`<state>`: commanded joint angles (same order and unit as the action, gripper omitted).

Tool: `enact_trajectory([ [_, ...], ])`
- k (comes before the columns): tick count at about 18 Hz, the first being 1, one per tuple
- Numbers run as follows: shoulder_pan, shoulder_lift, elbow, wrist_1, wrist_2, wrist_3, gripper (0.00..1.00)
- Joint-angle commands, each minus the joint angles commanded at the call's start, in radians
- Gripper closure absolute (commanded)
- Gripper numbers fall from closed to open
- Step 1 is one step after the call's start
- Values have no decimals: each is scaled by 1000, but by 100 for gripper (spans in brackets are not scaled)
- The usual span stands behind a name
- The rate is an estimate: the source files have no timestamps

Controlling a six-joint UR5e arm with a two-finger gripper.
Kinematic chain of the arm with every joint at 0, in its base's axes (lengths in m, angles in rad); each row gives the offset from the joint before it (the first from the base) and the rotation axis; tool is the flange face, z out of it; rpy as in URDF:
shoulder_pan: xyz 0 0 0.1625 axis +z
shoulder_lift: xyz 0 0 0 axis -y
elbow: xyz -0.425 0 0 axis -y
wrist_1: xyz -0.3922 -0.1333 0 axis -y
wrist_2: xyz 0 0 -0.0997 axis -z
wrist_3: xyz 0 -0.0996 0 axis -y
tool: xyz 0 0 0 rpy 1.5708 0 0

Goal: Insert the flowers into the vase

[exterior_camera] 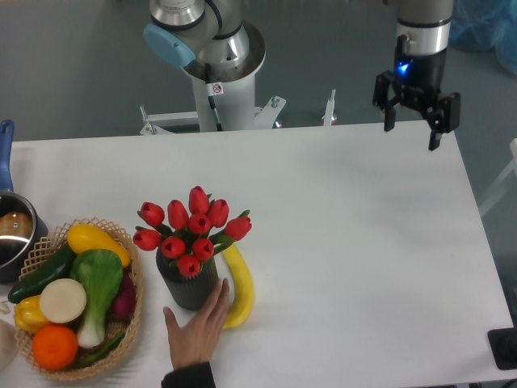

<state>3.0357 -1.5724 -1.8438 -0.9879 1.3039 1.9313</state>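
Observation:
The flowers (191, 225), a bunch of red tulip buds with green leaves, stand upright in the vase (187, 284), a short dark ribbed cylinder at the front left of the table. A person's hand (198, 327) rests against the vase's front. My gripper (412, 133) hangs above the table's far right edge, far from the vase. Its fingers are spread and hold nothing.
A yellow banana (240, 284) lies right of the vase, touching it. A wicker basket (121, 242) of vegetables and fruit sits at the front left. A metal pot with a blue handle (10, 234) is at the left edge. The robot base (218, 73) stands behind the table.

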Motion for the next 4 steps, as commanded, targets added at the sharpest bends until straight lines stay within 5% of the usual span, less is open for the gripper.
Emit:
enact_trajectory([
  [4, 2, 0, 0, 0, -6, 0, 0],
])
